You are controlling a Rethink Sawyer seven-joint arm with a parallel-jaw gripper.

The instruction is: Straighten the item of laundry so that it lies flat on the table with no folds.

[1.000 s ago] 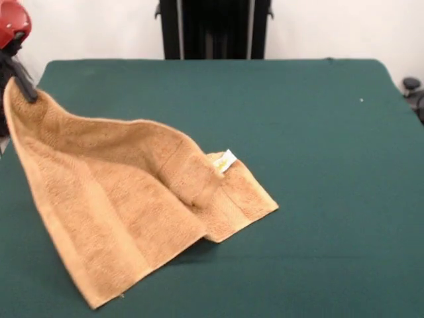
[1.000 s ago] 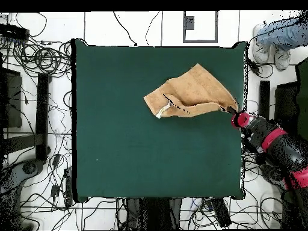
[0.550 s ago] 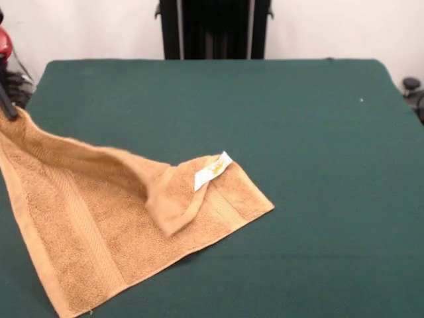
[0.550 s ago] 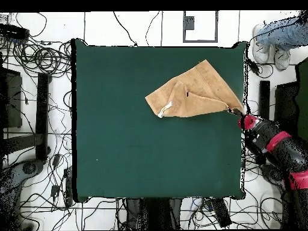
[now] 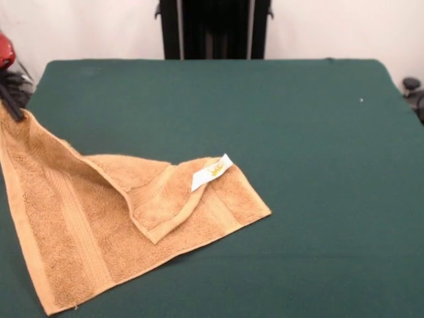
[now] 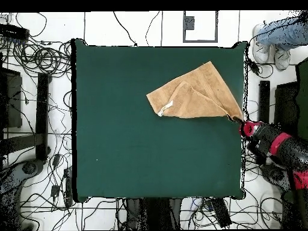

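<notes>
Mid-pull: gripper [image 5: 14, 112] clamped on a towel [image 5: 86, 218] corner, raised at the table [image 5: 298, 132] edge. Lies mostly spread near that edge, one flap folded over by the tag [image 5: 212, 173]. Next probably calls for unfolding that flap.

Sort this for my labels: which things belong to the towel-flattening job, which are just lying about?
Job: orange-tan terry towel, part folded; dark green felt table; red-black gripper holding the towel's corner.
Lying about: floor cables; a person's legs.
</notes>
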